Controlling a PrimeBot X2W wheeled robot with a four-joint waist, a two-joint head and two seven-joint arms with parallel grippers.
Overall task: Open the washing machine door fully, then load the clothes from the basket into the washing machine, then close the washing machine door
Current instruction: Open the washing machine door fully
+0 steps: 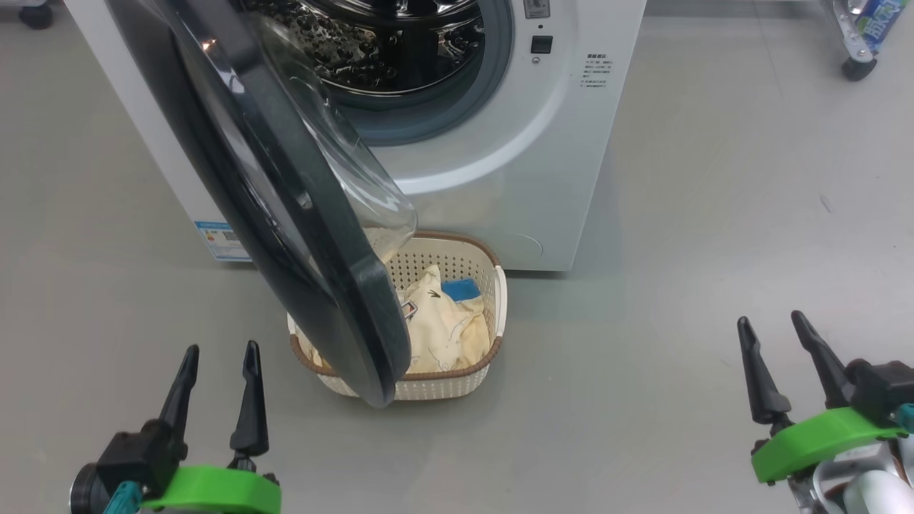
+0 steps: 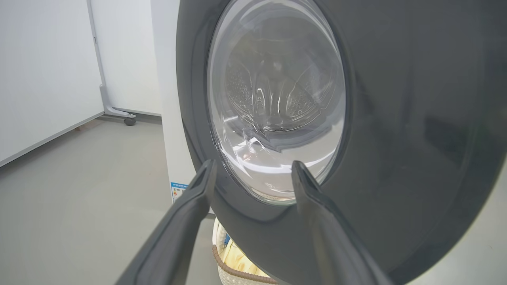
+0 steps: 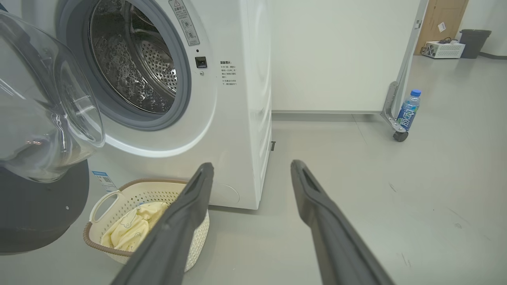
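- Head view: the big white front-loading washing machine stands on the grey floor with its steel perforated drum exposed.
- The large round washing machine door with the glossy black rim hangs out from the machine's left side, part open, not fully back.
- The small cream perforated plastic basket with the brown woven-look rim sits on the floor just in front of the machine, and the door's lower edge overhangs its left half.
- The cream-yellow printed clothes lie inside the basket, with a bright blue cloth piece on the side nearest the machine. None are loaded yet.
- The left gripper is well in front of the machine, fingers spread wide and empty. The right gripper is off to the machine's right front, equally wide and empty. Neither touches anything.
- Left wrist view: the fingers point at the door's outer face and its bulging clear glass bowl window. The blue sticker at the machine's lower corner shows beyond the door.
- Right wrist view: the fingers point past the machine's right front corner. The inner glass bowl, the grey rubber gasket and the basket lie to one side. A blue-capped water bottle stands well clear of the machine.
- Assessment: step one is unfinished. The door appears to block a reach into the basket, so it needs to swing wider before loading. The wide jaws suit a push or a hook on the rim.
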